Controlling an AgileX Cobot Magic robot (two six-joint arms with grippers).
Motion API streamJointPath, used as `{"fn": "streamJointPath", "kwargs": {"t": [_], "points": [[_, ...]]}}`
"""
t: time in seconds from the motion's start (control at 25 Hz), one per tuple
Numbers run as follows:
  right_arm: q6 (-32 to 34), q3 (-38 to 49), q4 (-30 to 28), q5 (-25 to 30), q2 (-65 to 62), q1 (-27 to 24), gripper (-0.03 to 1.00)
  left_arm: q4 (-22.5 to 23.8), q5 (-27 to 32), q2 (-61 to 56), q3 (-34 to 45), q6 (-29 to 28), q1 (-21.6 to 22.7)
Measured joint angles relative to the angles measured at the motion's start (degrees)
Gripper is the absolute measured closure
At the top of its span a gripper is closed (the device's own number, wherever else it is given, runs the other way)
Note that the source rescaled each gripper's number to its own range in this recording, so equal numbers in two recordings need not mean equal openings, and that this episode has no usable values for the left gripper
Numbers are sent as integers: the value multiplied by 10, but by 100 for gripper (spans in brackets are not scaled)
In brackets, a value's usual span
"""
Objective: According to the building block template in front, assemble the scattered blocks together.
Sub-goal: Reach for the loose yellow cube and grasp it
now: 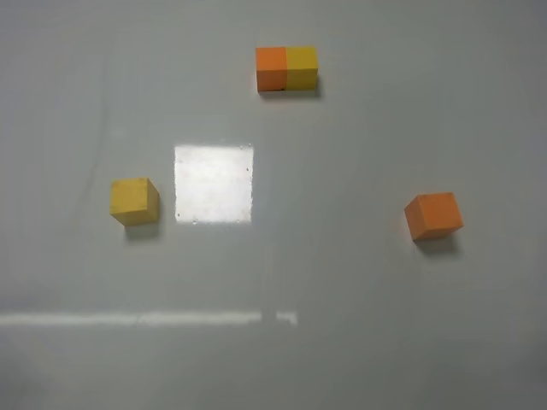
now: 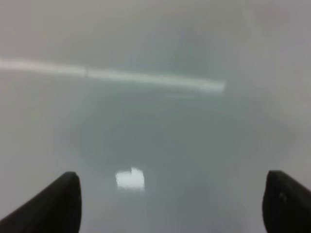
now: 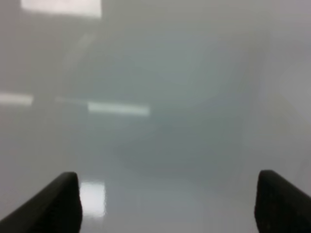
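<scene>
With left gripper (image 2: 172, 196) and right gripper (image 3: 167, 196) wide and empty, I fear joining the 9 o'clock yellow cube (image 1: 134, 201) and 3 o'clock orange cube (image 1: 433, 215) mirrors the template (image 1: 286, 68).

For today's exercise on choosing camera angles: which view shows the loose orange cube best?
Exterior high: the orange cube sits whole and sharp on the right of the table, standing alone. Neither wrist view shows it, only blurred table with the left fingers or right fingers.
</scene>
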Motion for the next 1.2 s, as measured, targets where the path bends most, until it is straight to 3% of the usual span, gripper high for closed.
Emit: {"fn": "streamJointPath", "kwargs": {"t": [0.12, 0.28, 0.36, 0.64, 1.2], "points": [[-60, -26, 18, -5, 34, 13, 26, 0, 0, 0, 0, 0, 0], [-133, -95, 6, -4, 102, 60, 4, 0, 0, 0, 0, 0, 0], [-160, -141, -13, -1, 146, 89, -1, 0, 0, 0, 0, 0, 0], [-224, -325, -67, 20, 342, 215, -3, 0, 0, 0, 0, 0, 0], [-246, -637, -131, 54, 719, 509, -3, 0, 0, 0, 0, 0, 0]]}}
